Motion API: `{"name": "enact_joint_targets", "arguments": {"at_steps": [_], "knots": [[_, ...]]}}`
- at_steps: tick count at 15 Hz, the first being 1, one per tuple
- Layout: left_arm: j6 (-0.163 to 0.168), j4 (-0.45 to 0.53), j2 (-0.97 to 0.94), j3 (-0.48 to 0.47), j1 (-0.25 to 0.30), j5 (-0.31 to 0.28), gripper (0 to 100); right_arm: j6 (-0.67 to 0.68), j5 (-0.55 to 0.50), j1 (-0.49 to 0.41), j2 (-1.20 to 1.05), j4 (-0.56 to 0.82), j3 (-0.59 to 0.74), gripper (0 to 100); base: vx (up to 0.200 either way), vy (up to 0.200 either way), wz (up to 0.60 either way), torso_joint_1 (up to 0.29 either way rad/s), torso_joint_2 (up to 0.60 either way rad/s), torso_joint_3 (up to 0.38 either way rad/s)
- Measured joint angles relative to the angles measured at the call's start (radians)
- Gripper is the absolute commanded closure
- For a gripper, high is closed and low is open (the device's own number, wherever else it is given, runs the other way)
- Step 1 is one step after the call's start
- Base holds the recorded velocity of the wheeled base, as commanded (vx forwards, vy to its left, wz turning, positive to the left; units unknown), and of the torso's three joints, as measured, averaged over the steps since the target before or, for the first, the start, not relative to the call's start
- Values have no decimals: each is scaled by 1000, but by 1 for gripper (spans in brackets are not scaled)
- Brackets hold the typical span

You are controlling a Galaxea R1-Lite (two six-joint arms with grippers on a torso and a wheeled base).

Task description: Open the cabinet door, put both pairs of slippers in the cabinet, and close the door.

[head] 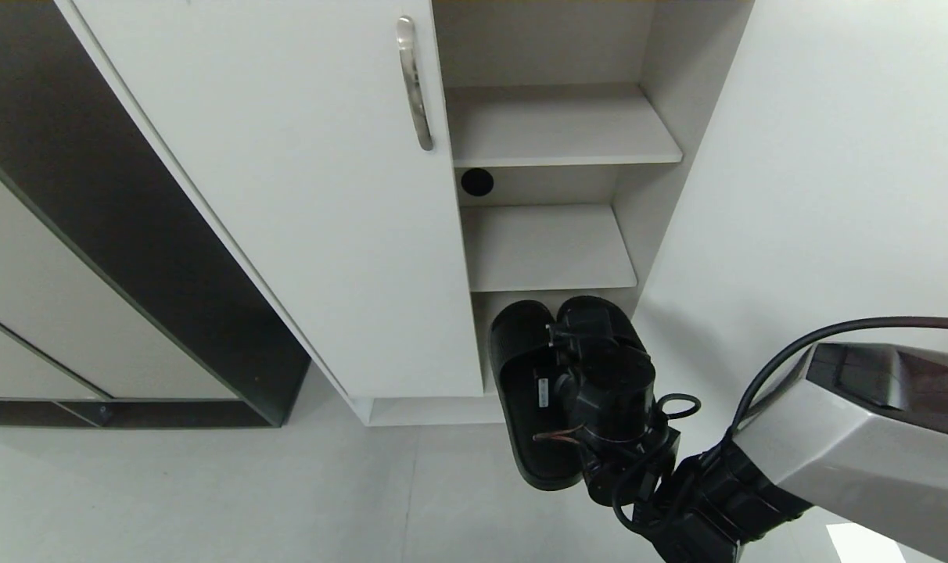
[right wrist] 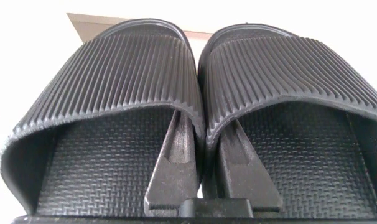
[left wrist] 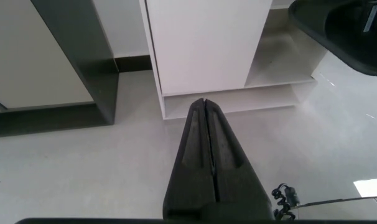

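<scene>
**Black pair in the right pincer, at the mouth of the lowest bay**

Position: the slippers (head: 533, 391) hang above the floor (head: 208, 493), just in front of the cabinet (head: 662, 94). They are level with its lowest bay (left wrist: 275, 71) and not yet inside it. The open door (head: 818, 156) stands to the robot's right. The closed door (head: 286, 195), with its metal handle (head: 414, 82), is to the left.

Grip: the right pincer (right wrist: 204, 155) has one finger (right wrist: 175, 155) inside each slipper. It squeezes the two inner side walls together between them, so it is narrow and loaded. The left pincer (left wrist: 204, 106) hangs over bare floor, well apart from the cabinet, with its jaws pressed flat together and nothing between them.

Handling (our judgement):
- The slippers look like soft moulded foam or rubber, light and bendable.
- The ribbed straps (right wrist: 132, 68) and the pebbled footbeds should resist slipping.
- The thin walls may flex, so the pair could sag or twist at the heel ends.
- The present hold, on both inner walls under the straps, seems the sensible one, since it carries two as one.
- Release should be low and flat on the bay's floor.

Hidden or unclear:
- The wrist and the slippers cover most of the lowest bay in the head view, so we cannot tell whether anything already lies inside.
- The right slipper is largely behind the wrist.
- The two upper shelves (head: 552, 133) look bare.
- A dark round hole (head: 477, 182) sits in the back wall; we cannot tell its purpose.
</scene>
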Motion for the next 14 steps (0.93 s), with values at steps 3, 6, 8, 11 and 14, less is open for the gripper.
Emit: {"name": "enact_joint_targets", "arguments": {"at_steps": [3, 6, 8, 11, 14], "knots": [[0, 0, 0, 0, 0, 0, 100, 0, 0, -3, 5, -1, -3, 100, 200, 0, 0, 2, 2, 4], [0, 0, 0, 0, 0, 0, 100, -1, 0, -8, 7, 0, -6, 100, 200, 0, 0, 1, 4, 1], [1, 0, 0, 0, 0, 0, 100, -1, -1, -7, 10, -1, -6, 100, 200, 0, 0, 5, 2, 5], [1, 0, 0, 0, 0, 0, 100, -1, 1, -7, 20, 1, -6, 100, 67, 0, 0, 2, 1, 1], [0, 0, 0, 0, 0, 0, 100, -3, 1, -13, 33, 5, -41, 100, 0, 0, 0, 0, 0, 0]]}}
